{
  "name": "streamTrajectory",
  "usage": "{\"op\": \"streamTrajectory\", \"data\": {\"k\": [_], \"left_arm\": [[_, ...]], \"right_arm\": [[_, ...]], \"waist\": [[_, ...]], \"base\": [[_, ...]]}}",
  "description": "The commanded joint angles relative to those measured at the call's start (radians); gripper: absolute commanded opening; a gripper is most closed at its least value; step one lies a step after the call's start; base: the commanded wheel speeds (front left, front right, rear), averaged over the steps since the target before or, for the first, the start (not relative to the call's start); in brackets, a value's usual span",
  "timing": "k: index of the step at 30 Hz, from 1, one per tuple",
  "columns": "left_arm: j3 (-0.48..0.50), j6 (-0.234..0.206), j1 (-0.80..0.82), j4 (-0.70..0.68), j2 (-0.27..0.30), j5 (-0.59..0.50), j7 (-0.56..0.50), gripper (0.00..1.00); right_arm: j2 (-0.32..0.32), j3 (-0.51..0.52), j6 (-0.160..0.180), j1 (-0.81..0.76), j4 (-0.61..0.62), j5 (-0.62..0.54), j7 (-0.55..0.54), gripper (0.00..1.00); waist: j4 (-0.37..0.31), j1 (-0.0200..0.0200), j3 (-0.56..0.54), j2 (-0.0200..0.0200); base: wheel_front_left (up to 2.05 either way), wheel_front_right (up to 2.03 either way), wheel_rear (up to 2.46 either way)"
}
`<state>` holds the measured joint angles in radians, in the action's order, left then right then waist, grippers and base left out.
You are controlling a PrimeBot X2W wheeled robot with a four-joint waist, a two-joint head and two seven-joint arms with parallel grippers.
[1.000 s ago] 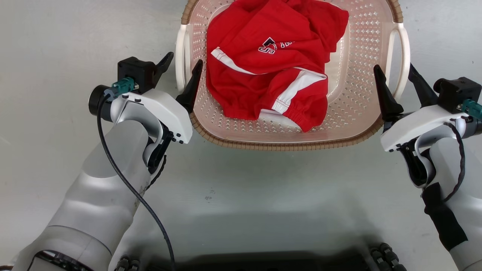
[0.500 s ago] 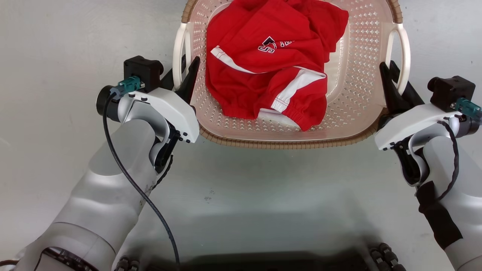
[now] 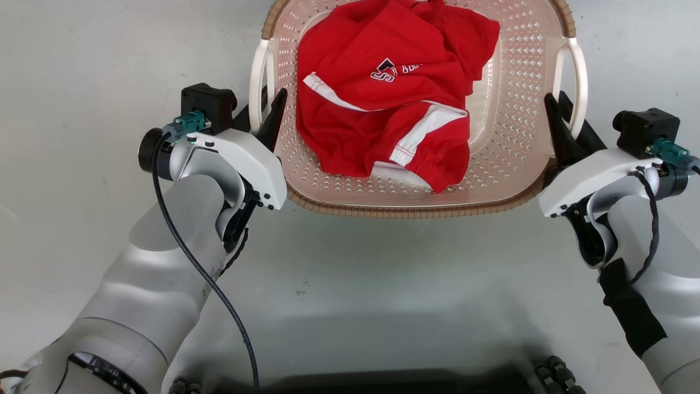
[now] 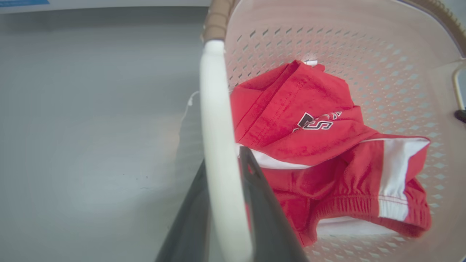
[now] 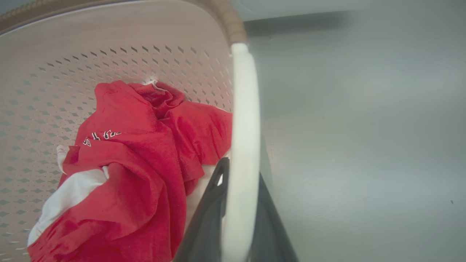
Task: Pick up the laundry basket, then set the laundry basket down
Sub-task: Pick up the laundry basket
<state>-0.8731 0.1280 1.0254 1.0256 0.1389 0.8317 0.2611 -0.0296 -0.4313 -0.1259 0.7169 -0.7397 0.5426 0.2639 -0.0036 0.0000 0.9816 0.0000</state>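
The laundry basket [image 3: 410, 210], pale perforated plastic with a brown woven-look rim, lies ahead of me on the grey floor. My left gripper [image 3: 263, 112] is shut on its white left handle [image 3: 255, 76]. In the left wrist view that handle [image 4: 218, 138] runs between the two dark fingers [image 4: 264, 207] of the left gripper [image 4: 224, 158]. My right gripper [image 3: 566, 123] is shut on the white right handle [image 3: 579, 71]. The right wrist view shows the right gripper [image 5: 242, 160] pinching that handle [image 5: 244, 109]. I cannot tell whether the basket is off the floor.
A crumpled red garment [image 3: 388, 93] with white stripes and a logo lies inside the basket. Bare grey floor [image 3: 82, 82] spreads on both sides. My dark base [image 3: 383, 380] shows at the bottom edge. A wall foot [image 4: 91, 4] runs behind the basket.
One second ago both grippers stood open astride the handles. They have since shut on them, and the basket has shifted slightly to the left.
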Motion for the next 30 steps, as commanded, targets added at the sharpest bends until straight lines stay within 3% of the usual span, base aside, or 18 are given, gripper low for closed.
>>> {"op": "streamTrajectory", "data": {"k": [1,17,30], "left_arm": [[0.005,0.003,-0.014,0.023,0.062,0.004,0.001,0.00],[-0.110,0.003,-0.027,0.113,0.061,0.133,-0.036,0.00],[-0.161,0.003,-0.047,0.133,0.084,0.212,-0.072,0.00]], "right_arm": [[-0.021,-0.023,-0.005,-0.038,-0.026,0.008,-0.002,0.00],[-0.021,-0.207,-0.005,0.055,-0.263,0.185,-0.028,0.00],[-0.021,-0.329,-0.005,0.070,-0.275,0.310,-0.023,0.00]], "waist": [[0.000,0.0000,-0.004,0.0000],[-0.012,0.0000,-0.087,0.0000],[-0.031,0.0000,-0.131,0.0000]], "base": [[0.00,0.00,0.00],[0.00,0.00,0.00],[0.00,0.00,0.00]]}}
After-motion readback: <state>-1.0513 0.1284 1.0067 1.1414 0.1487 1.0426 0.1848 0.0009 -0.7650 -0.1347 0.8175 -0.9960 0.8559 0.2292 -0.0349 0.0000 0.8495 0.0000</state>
